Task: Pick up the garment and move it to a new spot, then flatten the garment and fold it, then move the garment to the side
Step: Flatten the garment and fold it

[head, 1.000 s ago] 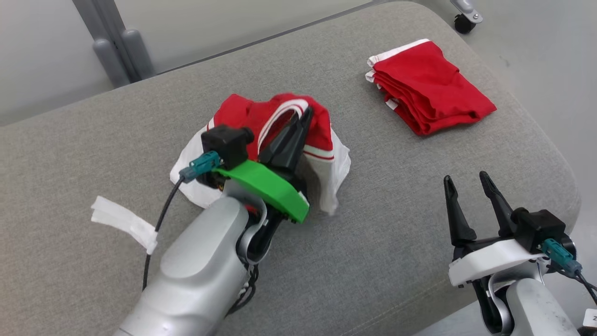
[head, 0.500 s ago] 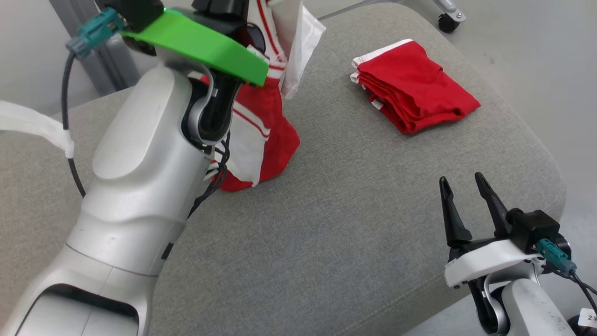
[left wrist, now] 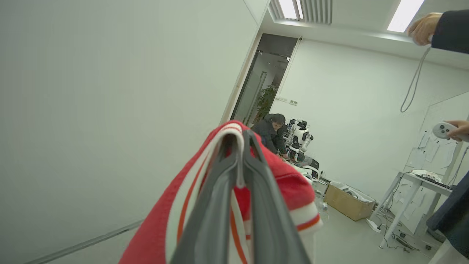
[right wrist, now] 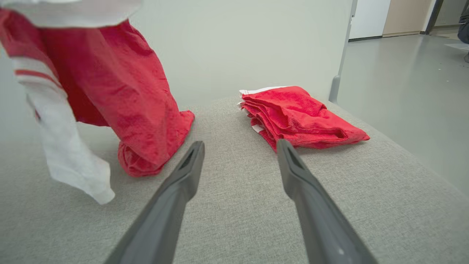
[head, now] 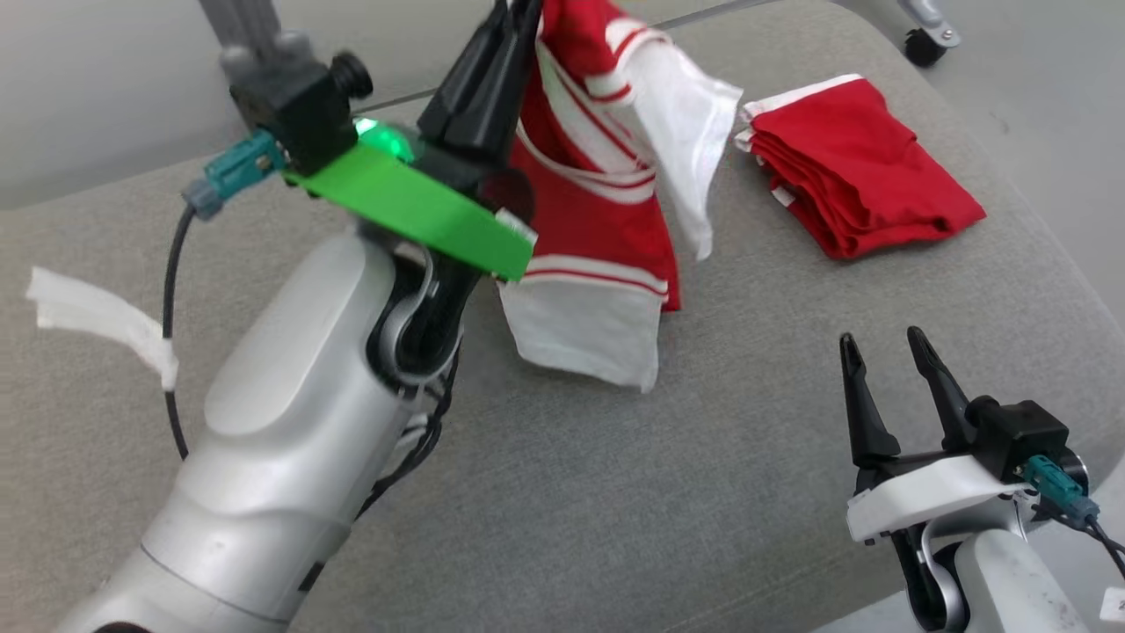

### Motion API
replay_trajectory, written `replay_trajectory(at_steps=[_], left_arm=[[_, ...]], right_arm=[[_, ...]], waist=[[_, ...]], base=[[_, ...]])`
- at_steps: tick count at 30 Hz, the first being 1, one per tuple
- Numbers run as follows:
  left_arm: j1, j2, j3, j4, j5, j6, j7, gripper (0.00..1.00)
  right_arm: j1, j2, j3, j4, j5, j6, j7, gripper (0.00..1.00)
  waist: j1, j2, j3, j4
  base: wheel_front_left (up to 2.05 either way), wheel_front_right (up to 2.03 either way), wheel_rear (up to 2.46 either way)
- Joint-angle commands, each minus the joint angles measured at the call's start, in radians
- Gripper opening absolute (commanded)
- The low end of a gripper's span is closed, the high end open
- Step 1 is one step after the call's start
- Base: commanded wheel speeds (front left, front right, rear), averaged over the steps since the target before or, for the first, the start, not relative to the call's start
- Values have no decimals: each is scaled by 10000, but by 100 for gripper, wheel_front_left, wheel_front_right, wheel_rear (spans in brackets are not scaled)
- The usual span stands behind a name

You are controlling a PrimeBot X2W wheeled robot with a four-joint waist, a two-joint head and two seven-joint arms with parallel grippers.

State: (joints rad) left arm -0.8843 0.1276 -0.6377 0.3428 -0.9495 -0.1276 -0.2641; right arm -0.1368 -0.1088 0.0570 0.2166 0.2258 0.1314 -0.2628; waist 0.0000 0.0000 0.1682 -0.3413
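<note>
- Hanging from the clamped left claw [head: 510, 18], the garment [head: 598, 211] looks light, soft and limp.
- Right claw [head: 881, 341] stands wide, empty; the low white hem seems good to take.

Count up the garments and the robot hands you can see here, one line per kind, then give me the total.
Garments: 2, the hanging red and white garment and the folded red garment.
Robot hands: 2, the left hand shut on the hanging one, the right hand open.
Total: 4.
</note>
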Motion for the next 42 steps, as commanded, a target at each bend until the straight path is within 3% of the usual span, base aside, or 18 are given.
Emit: replay_trajectory(at_steps=[1,5,11,23,24,25,26,31,35,42], left_arm=[[569,305,-37,76,-217,-44,9,0],[1777,836,161,338,-529,-45,8,0],[2889,1260,1201,933,-393,226,2,0],[3018,801,3367,2816,1358,673,0,0],[2981,777,3488,2918,1479,692,2,22],[2967,712,3621,3040,1648,706,2,90],[2985,648,3705,3149,1793,718,1,100],[3253,402,4390,3597,2291,845,1,100],[3652,218,4919,3546,2566,641,1,100],[4740,-168,5859,2111,3595,396,2,100]], right_arm=[[24,-49,11,-53,-86,-16,-26,100],[-14,-131,14,-108,-132,-16,-26,100],[-73,-269,118,-69,-153,-16,-26,100],[-306,-426,539,99,-32,-16,-26,100],[-297,-428,536,107,-22,-16,-26,100],[-279,-438,526,109,-18,-16,-26,100],[-263,-438,515,112,-16,-16,-26,100],[-180,-415,474,108,-12,-16,-26,100],[-102,-373,377,72,-47,-18,-26,100],[78,-307,178,-22,-95,-16,-26,100]], waist=[[0,0,172,693],[0,0,259,1274],[0,0,304,1923],[0,0,341,1905],[0,0,343,1864],[0,0,342,1824],[0,0,342,1792],[0,0,310,1679],[0,0,236,1714],[0,0,132,2130]], base=[[0,0,0],[0,0,0],[0,0,0],[0,0,0],[0,0,0],[0,0,0],[0,0,0],[0,0,0],[0,0,0],[0,0,0]])
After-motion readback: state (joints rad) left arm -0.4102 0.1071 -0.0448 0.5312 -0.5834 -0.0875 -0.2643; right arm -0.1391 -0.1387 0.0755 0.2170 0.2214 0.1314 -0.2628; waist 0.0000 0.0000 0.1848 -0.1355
